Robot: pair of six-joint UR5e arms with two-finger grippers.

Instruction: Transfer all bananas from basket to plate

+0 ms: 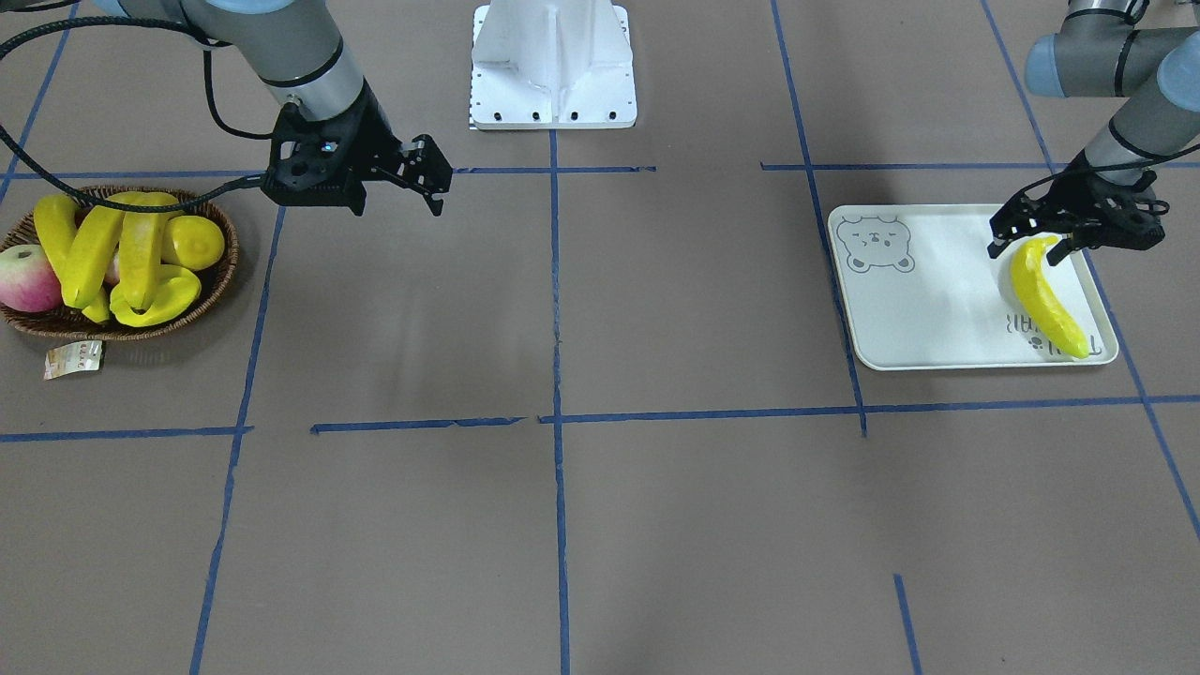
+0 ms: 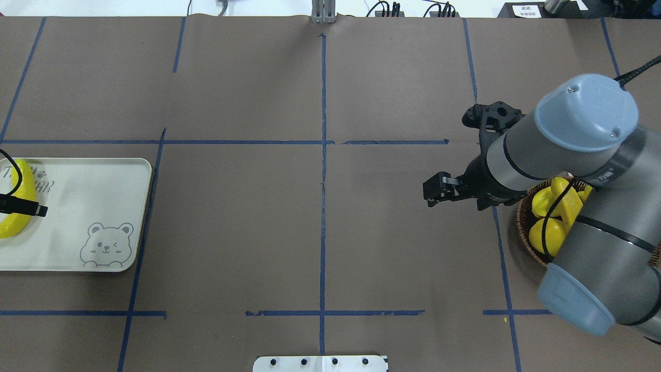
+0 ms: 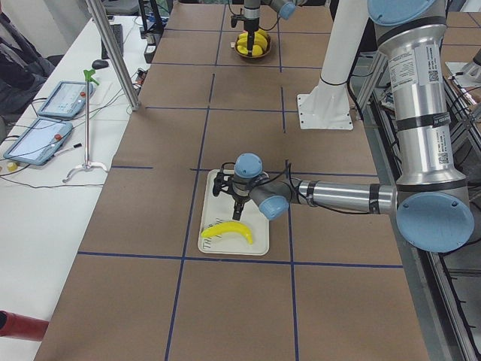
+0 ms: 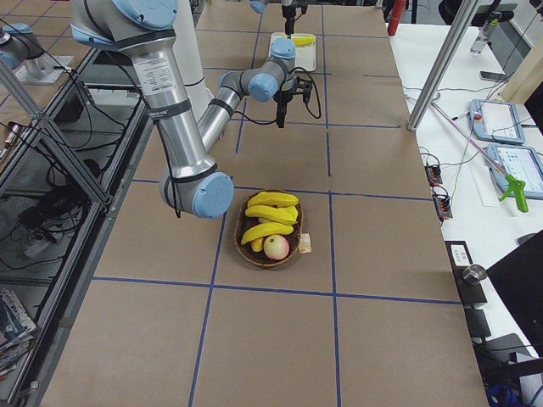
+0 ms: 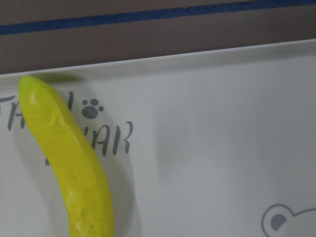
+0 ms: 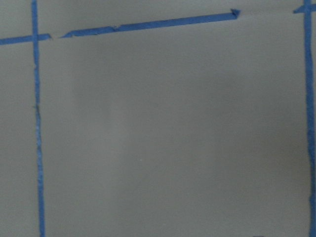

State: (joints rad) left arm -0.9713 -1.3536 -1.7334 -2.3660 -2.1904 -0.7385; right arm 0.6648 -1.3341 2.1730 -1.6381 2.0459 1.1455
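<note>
I see my right arm (image 1: 300,56) and left arm (image 1: 1139,117) as grey-silver tubes with pale blue joint caps (image 2: 586,111), each dotted with small screws (image 2: 570,89). Behind the fingers (image 1: 431,159), the right gripper (image 1: 436,183) and left gripper (image 1: 1027,251) are angular black. A black braided cable (image 2: 638,70) runs back from the right fingers. White label strips (image 3: 435,66) mark the left arm.

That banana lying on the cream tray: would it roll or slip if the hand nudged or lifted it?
The banana looks glossy, so it may be slippery to pinch. Its curve lies flat on the tray, so a nudge would likely spin or slide it rather than roll it.
</note>
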